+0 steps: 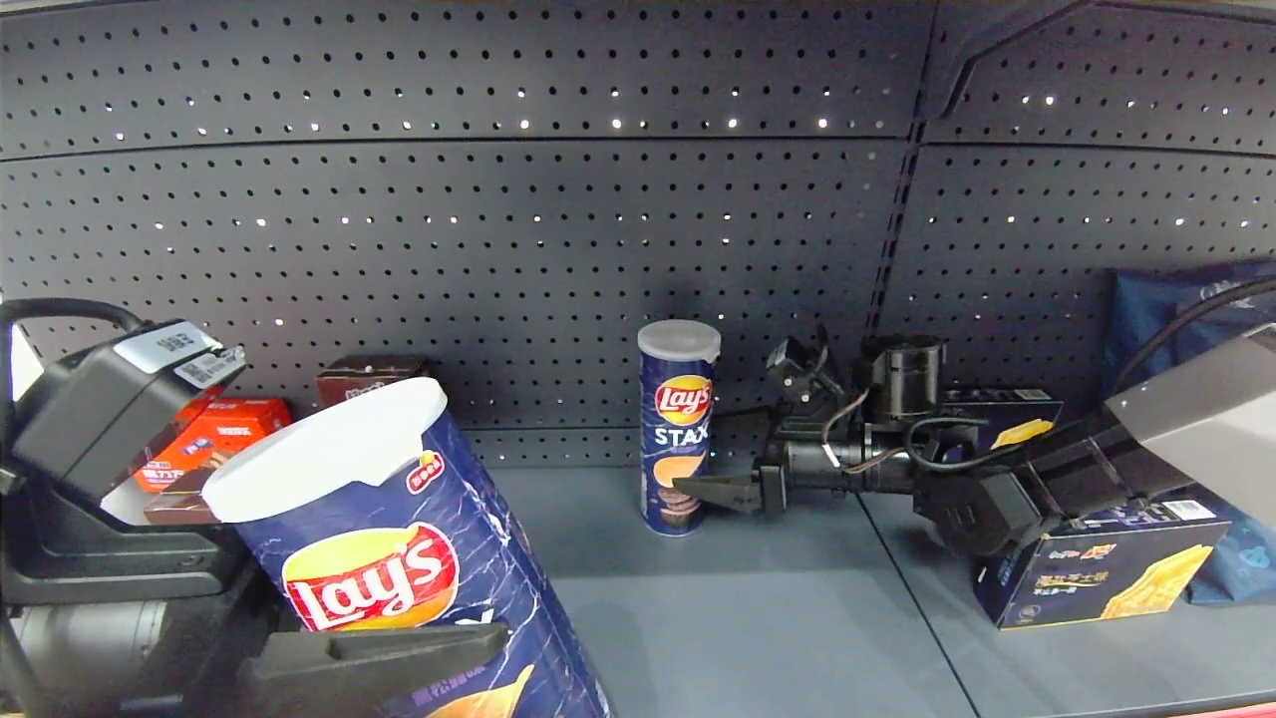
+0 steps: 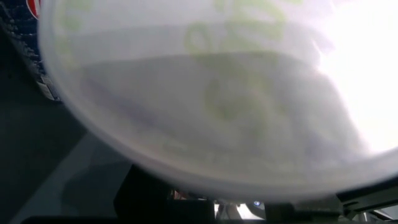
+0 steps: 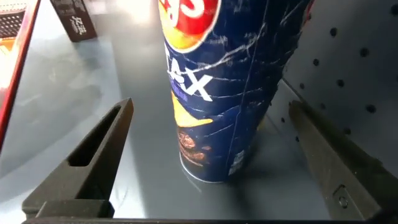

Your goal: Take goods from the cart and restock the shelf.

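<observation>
Head view, near left: clamps a tilted blue chip can [image 1: 399, 538] with a white lid in the left gripper [image 1: 439, 623], above the front of the grey shelf [image 1: 778, 618]. Farther back, straddles a second chip can [image 1: 678, 429], upright on the shelf just before the pegboard wall [image 1: 498, 249], with the right gripper [image 1: 698, 489] spread wide. Fingers [image 3: 93, 155] clear of that can on either side, per the right wrist view.

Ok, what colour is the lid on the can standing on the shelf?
Whitish lid, best in head view.
</observation>
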Robot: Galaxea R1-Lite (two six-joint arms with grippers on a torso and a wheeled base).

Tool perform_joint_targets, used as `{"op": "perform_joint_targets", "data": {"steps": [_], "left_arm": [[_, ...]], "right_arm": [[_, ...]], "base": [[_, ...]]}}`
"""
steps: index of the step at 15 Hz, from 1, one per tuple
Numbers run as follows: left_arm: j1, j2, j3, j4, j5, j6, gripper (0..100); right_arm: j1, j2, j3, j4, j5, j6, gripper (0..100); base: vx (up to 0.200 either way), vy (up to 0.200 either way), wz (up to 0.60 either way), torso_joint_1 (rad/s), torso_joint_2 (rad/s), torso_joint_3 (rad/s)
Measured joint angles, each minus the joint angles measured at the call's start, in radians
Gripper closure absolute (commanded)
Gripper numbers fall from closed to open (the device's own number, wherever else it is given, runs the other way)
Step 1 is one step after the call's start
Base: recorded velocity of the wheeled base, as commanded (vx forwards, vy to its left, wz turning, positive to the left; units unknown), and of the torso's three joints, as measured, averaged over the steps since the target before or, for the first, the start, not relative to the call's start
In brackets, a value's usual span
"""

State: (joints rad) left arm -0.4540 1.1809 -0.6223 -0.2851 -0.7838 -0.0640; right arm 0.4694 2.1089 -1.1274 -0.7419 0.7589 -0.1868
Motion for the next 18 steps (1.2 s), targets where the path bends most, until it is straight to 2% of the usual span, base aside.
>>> {"op": "perform_joint_targets", "data": {"steps": [12, 13, 18], "left_arm": [[0.003, -0.017, 0.031, 0.0, 0.001, -0.002, 100], [0.003, -0.019, 0.031, 0.0, 0.002, -0.002, 100], [0.003, -0.026, 0.032, 0.0, 0.002, -0.003, 100]], "right_arm": [[0.043, 0.096, -0.113, 0.0, -0.014, 0.028, 0], [0.048, 0.103, -0.122, -0.009, -0.012, 0.033, 100], [0.055, 0.106, -0.11, -0.021, -0.015, 0.036, 100]], "base": [[0.0, 0.0, 0.0, 0.0, 0.0, 0.0], [0.0, 0.0, 0.0, 0.0, 0.0, 0.0], [0.0, 0.0, 0.0, 0.0, 0.0, 0.0]]}}
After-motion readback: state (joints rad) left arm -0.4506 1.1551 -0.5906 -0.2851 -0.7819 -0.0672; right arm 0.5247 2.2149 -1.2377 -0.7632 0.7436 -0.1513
